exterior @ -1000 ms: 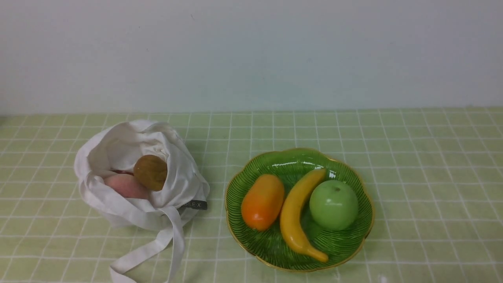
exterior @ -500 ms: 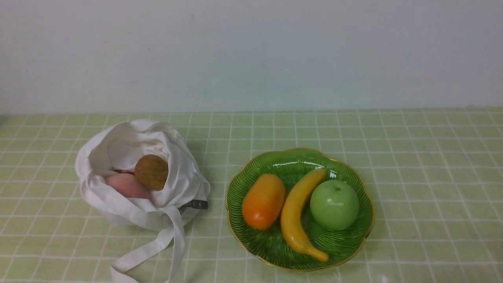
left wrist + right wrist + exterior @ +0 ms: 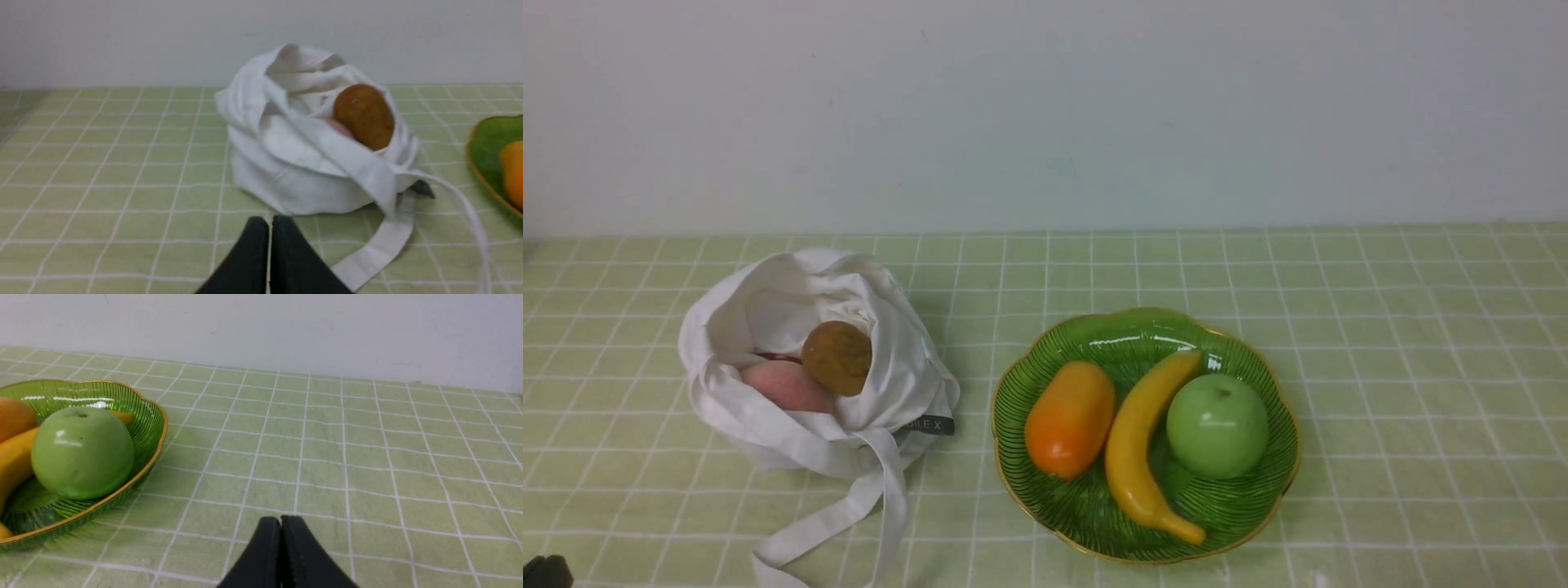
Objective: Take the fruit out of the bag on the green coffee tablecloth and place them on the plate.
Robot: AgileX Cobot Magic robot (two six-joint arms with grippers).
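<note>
The white bag [image 3: 768, 433] sits open on the left of the green coffee tablecloth [image 3: 1405, 351]. Inside it lie a brown kiwi [image 3: 837, 357] and a pink peach [image 3: 784, 385]. The green plate [image 3: 1127, 335] at centre right holds an orange mango [image 3: 1070, 418], a banana [image 3: 1139, 445] and a green apple [image 3: 1217, 425]. My left gripper [image 3: 269, 222] is shut and empty, well above the cloth some way in front of the bag [image 3: 294, 188], with the kiwi [image 3: 363, 116] beyond it. My right gripper [image 3: 280, 522] is shut and empty over bare cloth beside the plate [image 3: 143, 412].
The bag's long strap handles [image 3: 866, 506] trail toward the front edge of the cloth. A plain pale wall [image 3: 1045, 114] stands behind the table. A dark bit of my left arm [image 3: 546, 572] shows at the front left corner.
A dark part of my left arm has come into the front view's lower left corner. The bag, the fruit and the plate have not moved.
</note>
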